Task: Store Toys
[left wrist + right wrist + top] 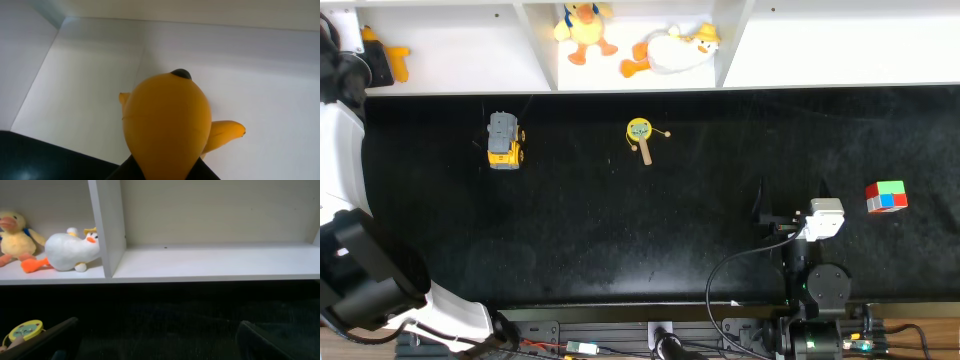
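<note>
Left gripper (377, 62): it sits inside the left compartment of the white shelf unit (450, 78). From the wrist view we judge it clamped on the smooth orange rounded plastic toy (167, 120), with the dark jaws meeting under the toy's base. The toy is over the compartment floor, and we cannot tell whether it touches.

Right gripper (157, 337): its jaws are apart and hold nothing. It is well above the black mat (620, 240) and faces the shelf.

Stored: a yellow plush duck (583, 28) and a white plush goose with orange feet (670, 50) are in the middle compartment. The right compartment holds nothing we can see.

Left on the mat:
- yellow-and-grey toy truck (504, 140)
- small green-faced rattle drum on a wooden stick (641, 134)
- red, green and blue cube (886, 196)

Our estimate is that the task is about halfway, with a third toy being placed.

Writing: we can read no labels or print on any item.
</note>
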Controlling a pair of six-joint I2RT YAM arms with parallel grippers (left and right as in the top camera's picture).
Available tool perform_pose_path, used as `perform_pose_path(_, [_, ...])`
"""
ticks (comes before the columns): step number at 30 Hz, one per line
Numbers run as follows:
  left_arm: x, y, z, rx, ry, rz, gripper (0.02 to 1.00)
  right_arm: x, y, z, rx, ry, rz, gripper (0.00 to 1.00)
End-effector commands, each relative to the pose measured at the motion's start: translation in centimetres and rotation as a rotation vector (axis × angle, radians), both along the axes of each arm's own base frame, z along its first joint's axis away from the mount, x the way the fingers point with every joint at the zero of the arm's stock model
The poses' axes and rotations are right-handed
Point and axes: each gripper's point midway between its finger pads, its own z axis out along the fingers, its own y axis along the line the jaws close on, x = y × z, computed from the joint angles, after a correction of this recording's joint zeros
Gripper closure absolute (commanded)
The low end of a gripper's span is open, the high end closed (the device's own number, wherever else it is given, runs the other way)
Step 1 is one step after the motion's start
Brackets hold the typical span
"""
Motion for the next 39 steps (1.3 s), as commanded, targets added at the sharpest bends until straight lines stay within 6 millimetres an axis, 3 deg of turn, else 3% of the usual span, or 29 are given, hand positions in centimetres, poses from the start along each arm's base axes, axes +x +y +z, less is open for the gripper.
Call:
perform_pose_path(1, [0.7,-0.1,-1.1,0.003,0.017,-0.016,0.476,0.0,-0.2,-0.3,0.005,0.000,-0.010,0.007])
perform_pose_path(2, [0.8,-0.2,-1.0,0.005,0.012,-0.017,0.264,0.0,-0.2,-0.3,0.005,0.000,-0.010,0.005])
perform_pose_path(4, [0.9,-0.2,-0.8,0.008,0.005,-0.018,0.027,0.0,-0.2,-0.3,0.005,0.000,-0.010,0.007])
perform_pose_path(30, [1.5,-0.1,0.1,0.020,-0.037,-0.026,0.020,0.0,-0.2,-0.3,0.005,0.000,-0.010,0.007])
perform_pose_path(39, [1.4,-0.1,2.6,0.046,-0.092,-0.026,0.020,0.0,-0.2,-0.3,0.005,-0.001,-0.010,0.005])
